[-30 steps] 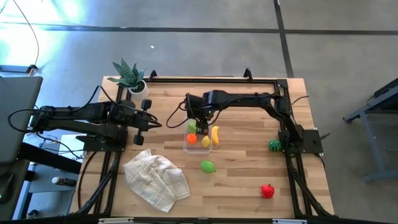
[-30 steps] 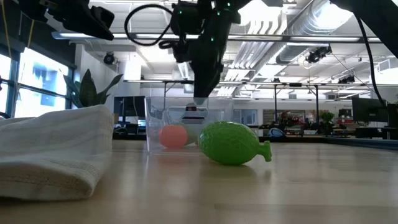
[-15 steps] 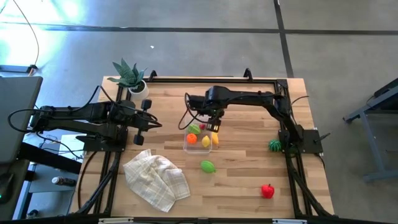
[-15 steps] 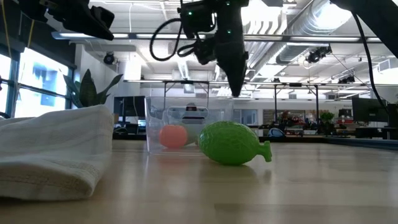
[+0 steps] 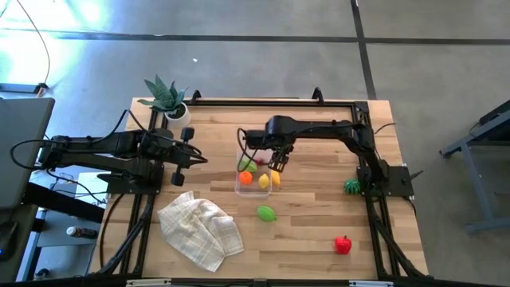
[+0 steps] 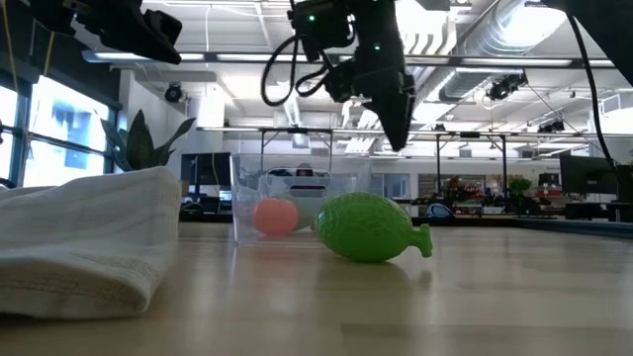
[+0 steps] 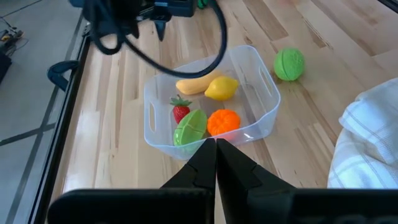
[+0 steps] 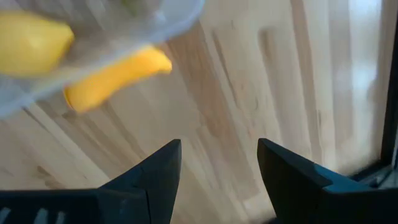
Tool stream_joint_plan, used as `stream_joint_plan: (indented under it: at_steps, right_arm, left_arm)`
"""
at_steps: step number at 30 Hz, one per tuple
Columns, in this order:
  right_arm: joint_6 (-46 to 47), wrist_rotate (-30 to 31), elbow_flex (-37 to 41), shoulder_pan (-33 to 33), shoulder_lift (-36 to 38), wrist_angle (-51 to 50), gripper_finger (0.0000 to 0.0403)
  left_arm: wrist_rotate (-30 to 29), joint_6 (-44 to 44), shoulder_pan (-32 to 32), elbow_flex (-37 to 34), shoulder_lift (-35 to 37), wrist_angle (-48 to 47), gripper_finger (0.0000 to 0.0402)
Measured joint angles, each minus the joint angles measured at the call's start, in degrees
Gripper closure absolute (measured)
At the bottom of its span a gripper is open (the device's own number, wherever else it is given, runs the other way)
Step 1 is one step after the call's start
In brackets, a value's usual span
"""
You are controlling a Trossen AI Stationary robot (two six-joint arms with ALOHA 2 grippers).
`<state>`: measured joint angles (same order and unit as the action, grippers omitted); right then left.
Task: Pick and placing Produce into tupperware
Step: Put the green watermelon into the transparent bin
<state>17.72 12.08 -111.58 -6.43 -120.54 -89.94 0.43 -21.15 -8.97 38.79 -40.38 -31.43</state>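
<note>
right end effector (image 5: 279, 163): lifted clear of tupperware (image 5: 256, 177) | fingers spread, empty | left parked

From the low view we see the tupperware (image 6: 297, 203) partly hidden behind the green fruit (image 6: 372, 227); only an orange piece (image 6: 276, 216) reads inside. In the right wrist view, banana (image 8: 115, 78) and lemon (image 8: 28, 43) blur, lemon cut at nine o'clock.

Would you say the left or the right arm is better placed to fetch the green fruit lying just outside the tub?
Probably the right: its open gripper hovers by the tub, near the green fruit; the left gripper waits farther off, shut.
</note>
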Motion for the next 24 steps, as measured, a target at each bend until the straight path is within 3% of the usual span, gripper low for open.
stream_joint_plan:
  at_steps: [9, 24]
  right_arm:
    - [11.6, 0.0, 17.4, 0.6, 9.3, 0.4, 0.0199]
    - [38.1, -9.1, 51.8, 0.6, 38.6, 6.5, 0.0199]
  left_arm:
    - [0.0, 0.0, 0.0, 0.0, 0.0, 0.0, 0.0399]
    - [0.0, 0.0, 0.0, 0.0, 0.0, 0.0, 0.0399]
